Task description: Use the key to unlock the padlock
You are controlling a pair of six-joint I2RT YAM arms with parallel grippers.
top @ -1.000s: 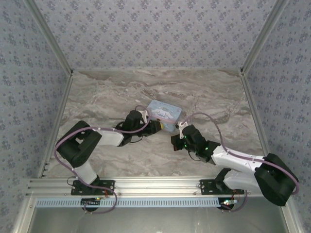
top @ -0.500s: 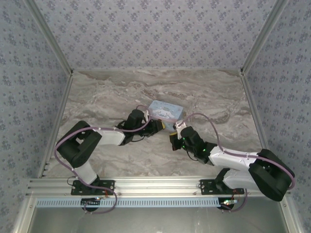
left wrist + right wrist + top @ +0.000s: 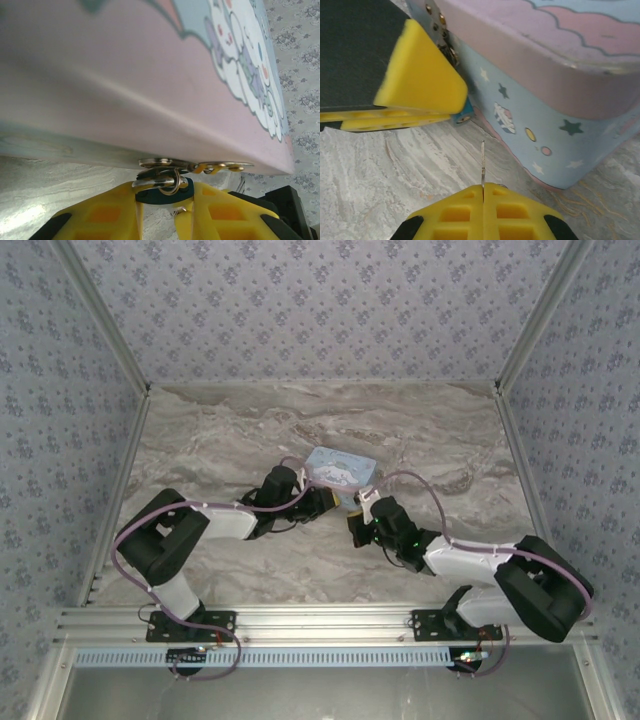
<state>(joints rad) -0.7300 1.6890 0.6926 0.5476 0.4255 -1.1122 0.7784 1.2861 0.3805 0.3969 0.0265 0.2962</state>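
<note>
Here, near the middle of the grey-veined marble tabletop [image 3: 200,440], we see the pastel blue, cartoon-printed tin box [image 3: 340,472] with its pinkish lid closed, so whatever it holds is hidden from us. At the box's near edge, the tiny teal padlock [image 3: 161,193] hangs by its thin silvery shackle from the small metal hasp [image 3: 165,163]. The left gripper [image 3: 329,502] clamps the padlock's body from both sides between its yellow fingers [image 3: 100,215]. The right gripper [image 3: 483,192] is closed tight on the very small, thin silvery-grey key [image 3: 482,162]. The key's blade stands straight out from the fingertips, its long axis in line with the gripper. Its tip points at the box's blue side wall, close to the padlock's lower end but apart from it, a little to one side.
</note>
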